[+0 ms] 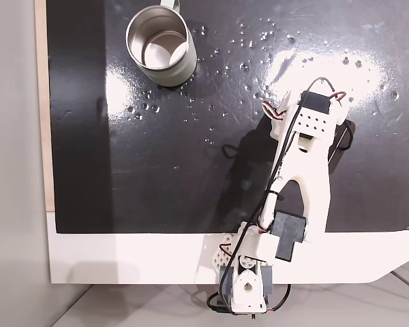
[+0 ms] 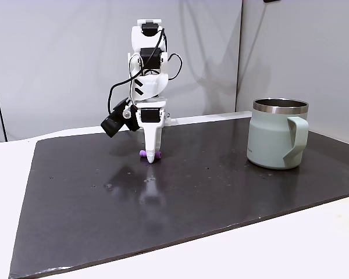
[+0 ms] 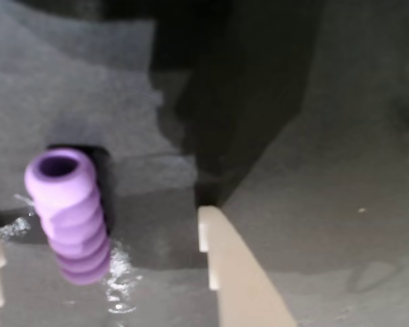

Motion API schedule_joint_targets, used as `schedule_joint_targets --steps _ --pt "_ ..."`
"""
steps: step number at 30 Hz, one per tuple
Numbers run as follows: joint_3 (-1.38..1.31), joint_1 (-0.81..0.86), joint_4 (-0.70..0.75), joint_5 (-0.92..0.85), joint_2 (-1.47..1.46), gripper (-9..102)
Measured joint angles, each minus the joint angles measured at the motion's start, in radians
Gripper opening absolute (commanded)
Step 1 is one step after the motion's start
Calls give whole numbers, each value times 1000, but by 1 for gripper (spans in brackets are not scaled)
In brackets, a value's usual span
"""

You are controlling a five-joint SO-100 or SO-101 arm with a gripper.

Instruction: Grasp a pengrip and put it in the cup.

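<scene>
End effector [image 3: 99, 235] (fingers apart) around pengrip [image 3: 68, 214]

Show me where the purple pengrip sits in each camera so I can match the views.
A fixed view from above: hidden under the arm.
A fixed view from the side: pengrip lies on the black mat at the gripper tips, left of the cup.
Wrist view: lower left.
Shared landmark: the mat.

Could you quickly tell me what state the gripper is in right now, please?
Gripper: open, jaws down at the mat on either side of the pengrip, not yet shut on it.
</scene>
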Motion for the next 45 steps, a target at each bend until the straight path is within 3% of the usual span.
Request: schedule_joint_targets --steps 8,21,35,45 --pt "-12 31 -34 0 -21 11" --pt "-25 77 -43 6 -11 1" --pt "-5 81 -34 -8 31 0" --pt "-221 3 186 23 175 0"
